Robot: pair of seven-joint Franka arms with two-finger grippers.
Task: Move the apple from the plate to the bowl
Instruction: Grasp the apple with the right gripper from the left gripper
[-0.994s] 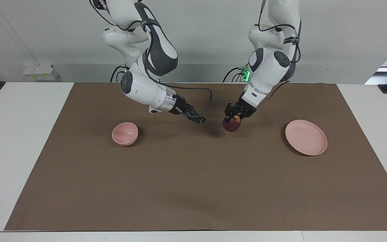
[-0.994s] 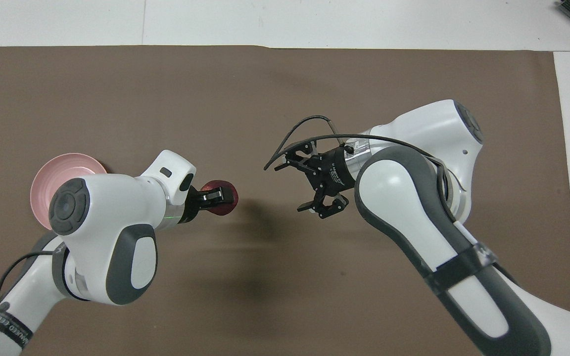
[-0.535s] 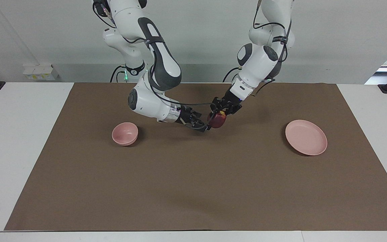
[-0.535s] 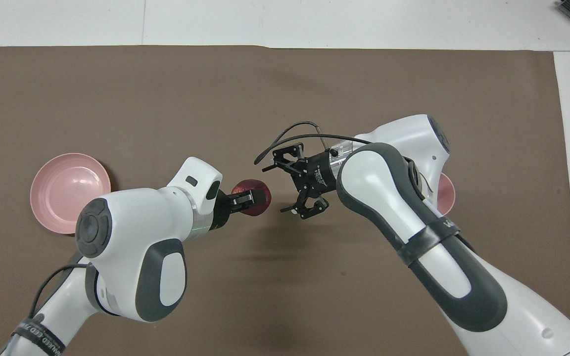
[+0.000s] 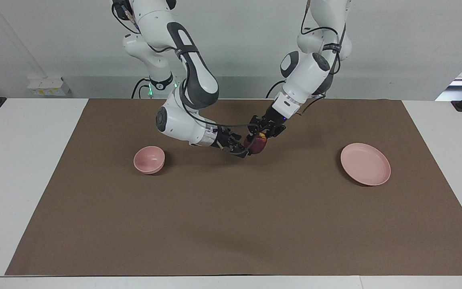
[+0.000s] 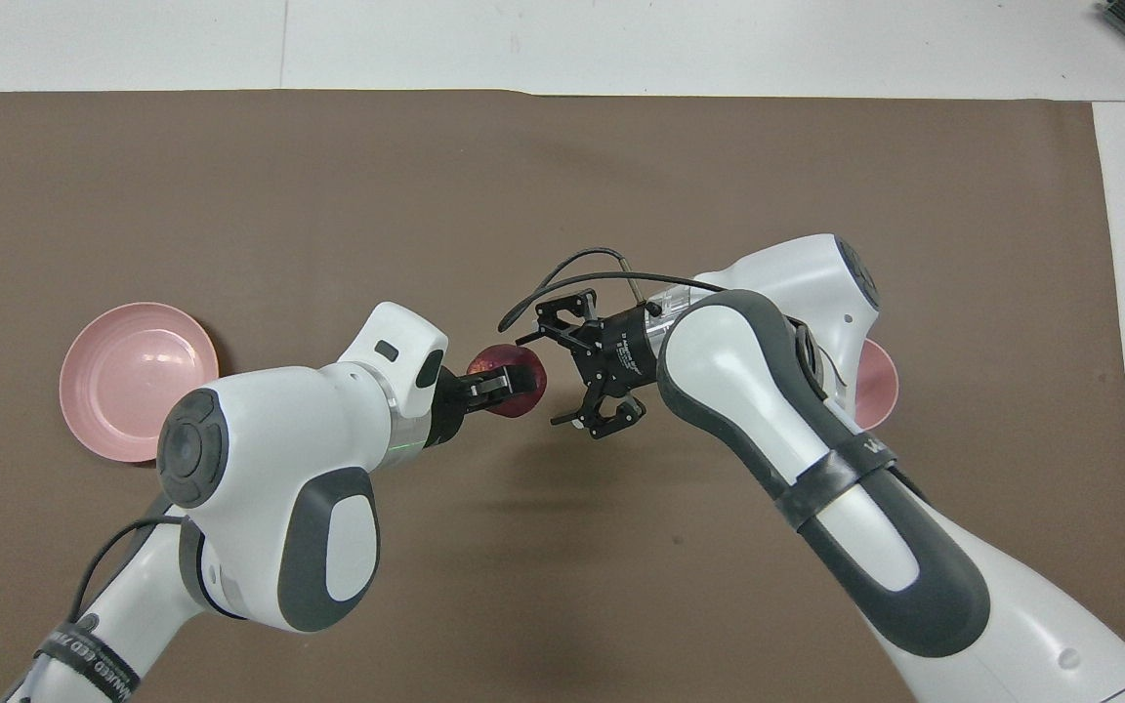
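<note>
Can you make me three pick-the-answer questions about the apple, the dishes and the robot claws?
1. Where is the apple?
A. On the plate
B. In the bowl
C. Held in the air over the brown mat

2. How many pink dishes are on the mat?
A. One
B. Two
C. Three

3. How is the right claw?
A. Open beside the apple
B. Shut on the bowl
C. Resting on the plate

Answers: 1 C, the left claw grips it between the bowl and the plate. 2 B, only a bowl and a plate. 3 A, its fingers are spread wide.
</note>
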